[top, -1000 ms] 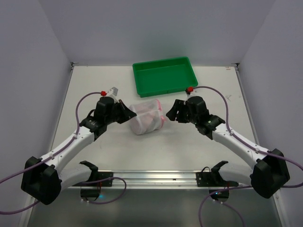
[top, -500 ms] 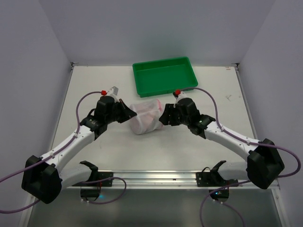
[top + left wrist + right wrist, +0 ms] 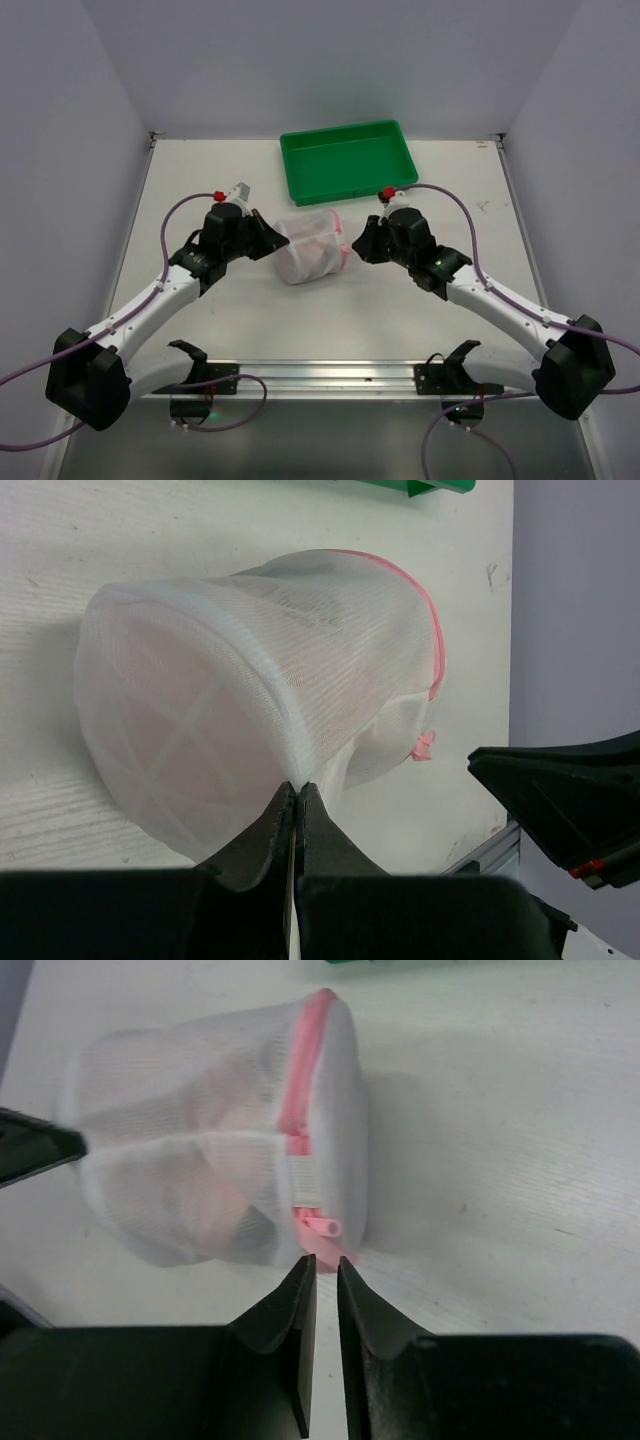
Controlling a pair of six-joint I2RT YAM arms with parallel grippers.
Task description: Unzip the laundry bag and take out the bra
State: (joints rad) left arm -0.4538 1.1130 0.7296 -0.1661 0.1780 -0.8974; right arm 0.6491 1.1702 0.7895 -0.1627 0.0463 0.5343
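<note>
Nearest to me, this side of the bag (image 3: pixel 312 247), a metal rail (image 3: pixel 330 372) runs along the table (image 3: pixel 200 160) edge. Both arm bases stand at its ends.

The arms reach in twd the bag from both sides. L gripper (image 3: pixel 272 242) is at the bag's left side, fingers pressed together w/ no gap. In the left wrist view the tips (image 3: pixel 297 792) nip a fold of the white mesh at the bag's (image 3: pixel 260 680) lower edge, and the fabric is drawn to a point there.

R gripper (image 3: pixel 353 248) is at the bag's right side. In the right wrist view its fingers (image 3: pixel 325 1265) are almost together, only a thin slit left. The pink zip tab (image 3: pixel 318 1226) sits right at the tips. If it is nipped or only touched, I cannot tell.

The bag (image 3: pixel 200 1160) itself lies on its side, approx. mid-table, btw the two grippers. Pink trim (image 3: pixel 305 1070) w/ the zip runs around its right end, and it looks closed. The mesh shows some pink from inside; what it is I cannot make out.

Beyond the bag, a bit to the right, is a green tray (image 3: pixel 345 160), near it but not touching.
</note>
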